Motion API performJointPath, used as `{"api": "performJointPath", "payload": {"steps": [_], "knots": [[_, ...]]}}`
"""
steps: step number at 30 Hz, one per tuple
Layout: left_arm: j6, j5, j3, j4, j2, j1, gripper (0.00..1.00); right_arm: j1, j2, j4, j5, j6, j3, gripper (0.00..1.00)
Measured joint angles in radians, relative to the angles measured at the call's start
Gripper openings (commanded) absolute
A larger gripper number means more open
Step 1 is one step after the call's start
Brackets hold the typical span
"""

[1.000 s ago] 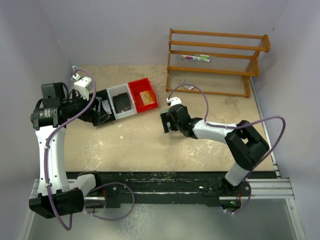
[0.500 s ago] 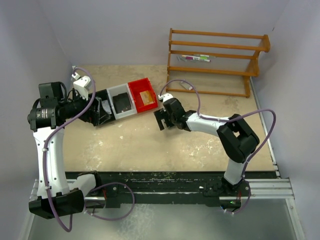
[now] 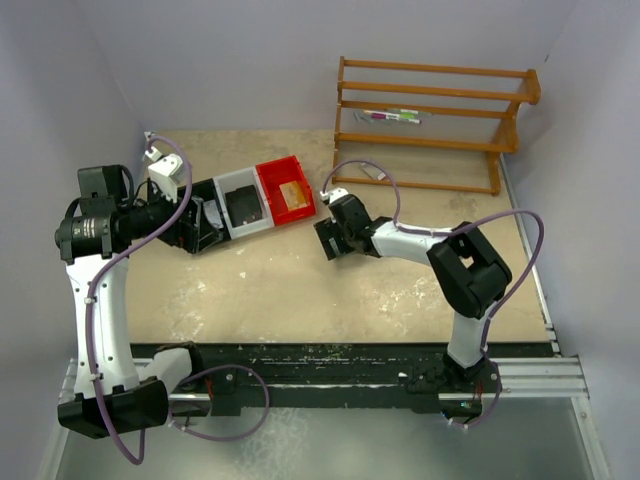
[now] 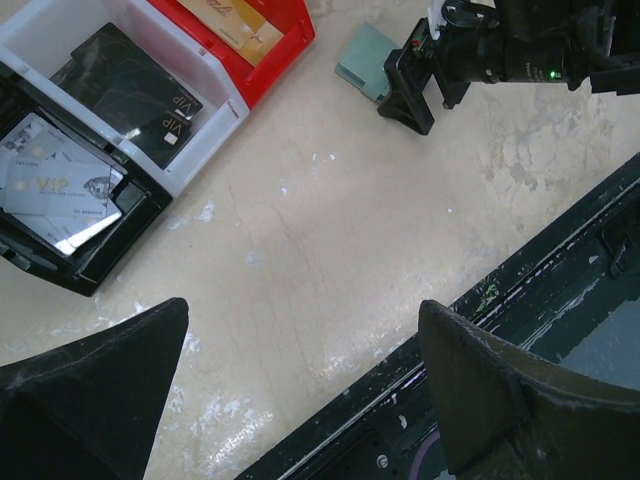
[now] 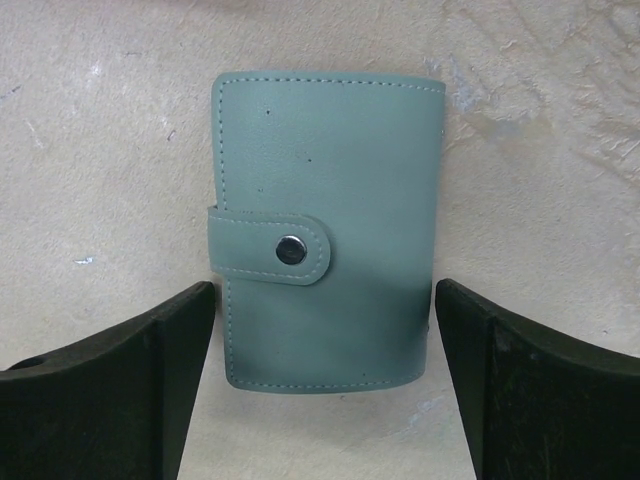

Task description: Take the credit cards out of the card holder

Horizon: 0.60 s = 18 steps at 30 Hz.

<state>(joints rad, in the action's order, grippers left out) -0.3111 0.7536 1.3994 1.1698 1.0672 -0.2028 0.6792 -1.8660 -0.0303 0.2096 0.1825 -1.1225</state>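
Note:
The card holder (image 5: 325, 230), a grey-green pouch, lies flat on the beige table with its snap strap fastened, so what is inside is hidden. My right gripper (image 5: 325, 290) is open and hangs over it, one finger on each side of its near end, neither touching. In the left wrist view the card holder (image 4: 365, 60) shows beside the right gripper (image 4: 405, 90). Grey-blue credit cards (image 4: 60, 185) lie in the black bin (image 4: 95, 270). My left gripper (image 4: 302, 308) is open over bare table, near that bin.
A white bin (image 4: 215, 130) holds black cards and a red bin (image 4: 285, 40) holds a gold card; both stand in a row with the black one (image 3: 205, 215). A wooden rack (image 3: 430, 120) stands at the back right. The table's black front rail (image 4: 560, 250) runs along the near edge.
The right arm's elbow has swung left and its gripper has shifted a little left and back, settling over the card holder. The left arm has moved only slightly.

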Motion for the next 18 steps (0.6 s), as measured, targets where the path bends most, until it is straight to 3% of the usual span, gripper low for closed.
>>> {"api": "performJointPath", "payload": {"steps": [5, 13, 18], "knots": [[0.000, 0.002, 0.000, 0.000, 0.000, 0.000, 0.99, 0.000, 0.012, 0.046, -0.003, -0.008, 0.033, 0.71], [0.004, 0.006, -0.001, 0.000, 0.000, 0.000, 0.99, 0.029, 0.150, 0.111, -0.046, -0.026, 0.147, 0.60], [0.006, 0.006, -0.005, -0.002, 0.000, 0.000, 0.99, 0.066, 0.229, 0.149, -0.071, -0.028, 0.210, 0.58]]}}
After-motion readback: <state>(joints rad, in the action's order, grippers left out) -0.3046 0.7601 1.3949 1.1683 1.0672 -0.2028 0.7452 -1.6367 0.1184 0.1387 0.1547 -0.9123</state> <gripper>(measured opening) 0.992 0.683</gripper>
